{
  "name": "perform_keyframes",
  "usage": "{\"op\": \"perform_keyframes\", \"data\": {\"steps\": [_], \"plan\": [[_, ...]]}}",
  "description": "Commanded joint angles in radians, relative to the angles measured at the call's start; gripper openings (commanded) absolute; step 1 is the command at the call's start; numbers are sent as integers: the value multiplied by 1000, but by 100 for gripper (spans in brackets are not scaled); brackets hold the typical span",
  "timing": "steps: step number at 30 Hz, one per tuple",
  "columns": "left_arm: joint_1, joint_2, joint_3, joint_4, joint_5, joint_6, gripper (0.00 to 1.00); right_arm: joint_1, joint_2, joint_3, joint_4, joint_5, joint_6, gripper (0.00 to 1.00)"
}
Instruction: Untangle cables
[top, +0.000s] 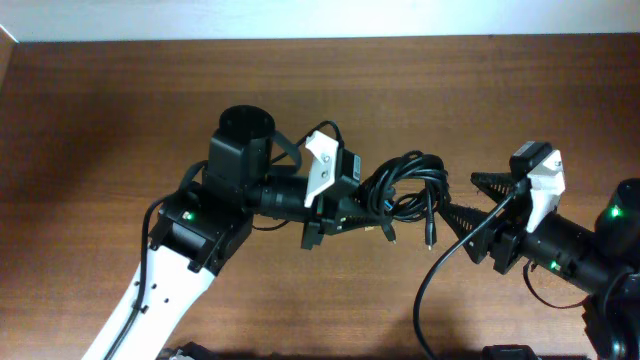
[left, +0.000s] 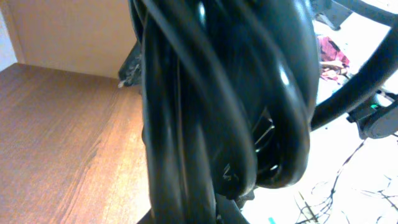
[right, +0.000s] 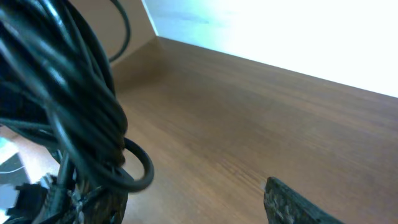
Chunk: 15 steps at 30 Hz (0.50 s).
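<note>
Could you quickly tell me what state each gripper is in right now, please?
Left gripper: closed, holding the black cable bundle.
Right gripper: open wide, holding nothing, right beside the bundle.

1. From overhead, the left fingers (top: 352, 218) run in under the cables (top: 405, 180) near the middle of the worktop (top: 100, 150). Their tips are covered, so I can't judge the grip.
2. The two small plugs dangling from the cables look like USB-style ends.
3. In my left wrist view the cables sit so close that they blur into one dark mass, and I can't separate the strands.
4. In my right wrist view the cables are cut off at the left and top edges, and one right finger (right: 292, 202) is cropped at the bottom.
5. The right arm (top: 590, 260) runs out of the overhead picture at the lower right.
</note>
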Motion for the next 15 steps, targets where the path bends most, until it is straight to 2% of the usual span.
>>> {"op": "perform_keyframes", "data": {"steps": [1, 7, 13, 14, 15], "plan": [[-15, -23, 21, 12, 30, -5, 0, 5, 13, 3, -4, -74, 3, 69], [23, -24, 21, 57, 22, -21, 0, 5, 13, 4, -77, -118, -79, 70], [25, -23, 21, 56, 72, -27, 0, 5, 16, 3, -11, -188, -79, 70], [6, -23, 21, 56, 71, -27, 0, 5, 16, 4, 0, -189, -78, 68], [0, -23, 21, 56, 64, -27, 0, 5, 16, 4, -1, -189, -78, 62]]}}
